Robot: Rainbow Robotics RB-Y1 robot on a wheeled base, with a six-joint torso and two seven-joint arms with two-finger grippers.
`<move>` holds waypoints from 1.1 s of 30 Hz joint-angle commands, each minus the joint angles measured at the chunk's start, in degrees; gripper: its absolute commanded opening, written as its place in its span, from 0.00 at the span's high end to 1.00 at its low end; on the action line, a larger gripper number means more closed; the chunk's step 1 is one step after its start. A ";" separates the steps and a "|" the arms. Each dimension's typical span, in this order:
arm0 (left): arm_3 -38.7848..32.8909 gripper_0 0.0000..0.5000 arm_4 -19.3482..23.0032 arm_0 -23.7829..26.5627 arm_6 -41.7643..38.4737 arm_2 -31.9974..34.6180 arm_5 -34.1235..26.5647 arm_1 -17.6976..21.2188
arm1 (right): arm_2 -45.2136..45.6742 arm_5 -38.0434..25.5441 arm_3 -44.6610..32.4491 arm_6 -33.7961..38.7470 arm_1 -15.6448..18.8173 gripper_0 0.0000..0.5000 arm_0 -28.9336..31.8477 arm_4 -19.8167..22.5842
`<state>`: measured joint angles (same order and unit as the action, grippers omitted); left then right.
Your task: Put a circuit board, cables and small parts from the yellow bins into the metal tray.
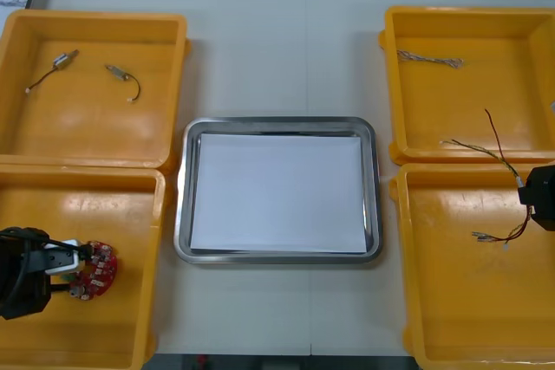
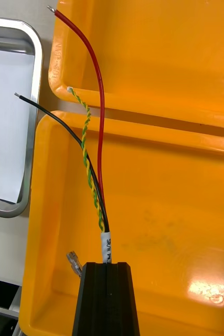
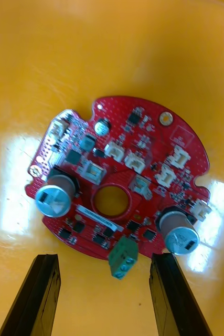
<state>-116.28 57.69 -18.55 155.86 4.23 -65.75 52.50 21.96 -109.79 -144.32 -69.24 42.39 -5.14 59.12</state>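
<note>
Left wrist view: left hand (image 3: 105, 258) spread apart, circuit board (image 3: 143, 157) lying straight ahead of the gap, in the near left yellow bin (image 1: 130, 327). Right hand (image 2: 107, 268) is clamped on a cable bundle (image 2: 101, 220).

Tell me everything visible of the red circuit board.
The circuit board is a round red disc with a centre hole, lying flat, parts up, on the floor of the near left yellow bin. It carries two silver cylinders, white sockets, dark chips and a green connector overhanging its edge. The open left pincer hovers at that edge, fingers either side of the connector, apparently not touching. The right pincer, over the near right bin, is shut on cables.
</note>
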 commanded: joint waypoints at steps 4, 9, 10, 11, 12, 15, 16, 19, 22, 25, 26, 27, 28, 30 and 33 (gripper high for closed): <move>-0.44 0.00 -1.97 -2.19 -0.86 -0.19 0.80 -1.61 | -0.42 -0.21 -1.23 2.00 0.85 1.00 -1.10 0.38; -0.44 0.02 -2.93 -2.10 -0.86 -0.72 0.80 -2.93 | -0.42 -0.21 -1.23 2.00 0.85 1.00 -1.10 0.38; -0.35 0.03 -3.02 -2.10 -0.86 -0.72 0.80 -2.93 | -0.42 -0.21 -1.23 2.00 0.85 1.00 -1.10 0.38; -0.44 0.04 -3.02 -2.10 -0.86 -0.72 0.72 -3.02 | -0.42 -0.21 -1.23 2.00 0.85 1.00 -1.10 0.38; -0.44 0.07 -3.11 -2.10 -0.86 -0.89 0.80 -3.11 | -0.42 -0.21 -1.23 2.00 0.85 1.00 -1.10 0.38; -0.44 0.16 -3.37 -2.19 -0.86 -1.24 0.80 -3.28 | -0.42 -0.21 -1.23 2.00 0.85 1.00 -1.10 0.38; -0.44 0.23 -3.37 -2.28 -0.86 -1.33 0.80 -3.37 | -0.42 -0.21 -1.23 2.00 0.85 1.00 -1.10 0.38; -0.35 0.40 -3.64 -2.36 -0.86 -1.33 0.72 -3.81 | -0.42 -0.21 -1.23 2.00 0.85 1.00 -1.10 0.38; -0.35 0.78 -4.08 -2.45 -0.86 -1.24 0.72 -4.16 | -0.42 -0.21 -1.23 2.00 0.85 1.00 -1.10 0.38; -0.35 1.00 -4.25 -2.45 -0.86 -1.24 0.72 -4.25 | -0.42 -0.21 -1.23 2.00 0.85 1.00 -1.10 0.38; -0.27 1.00 -4.25 -2.45 -0.86 -1.33 0.72 -4.25 | -0.42 -0.21 -1.23 2.00 0.85 1.00 -1.10 0.38; -0.27 1.00 -4.25 -2.45 -0.86 -1.33 0.72 -4.25 | -0.42 -0.21 -1.23 2.00 0.85 1.00 -1.10 0.38; -0.27 1.00 -4.25 -2.45 -0.86 -1.24 0.63 -4.25 | -0.42 -0.21 -1.23 2.00 0.85 1.00 -1.10 0.38; -0.27 1.00 -3.99 -2.54 -0.86 -1.24 0.72 -4.25 | -0.42 -0.21 -1.23 2.00 0.85 1.00 -1.10 0.38; -0.27 1.00 -3.20 -2.54 -0.86 -0.98 0.72 -4.25 | -0.42 -0.21 -1.23 2.00 0.85 1.00 -1.10 0.38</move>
<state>-116.27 54.11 -18.98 155.86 3.65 -65.50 49.38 21.95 -109.79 -144.32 -69.24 42.39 -5.15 59.12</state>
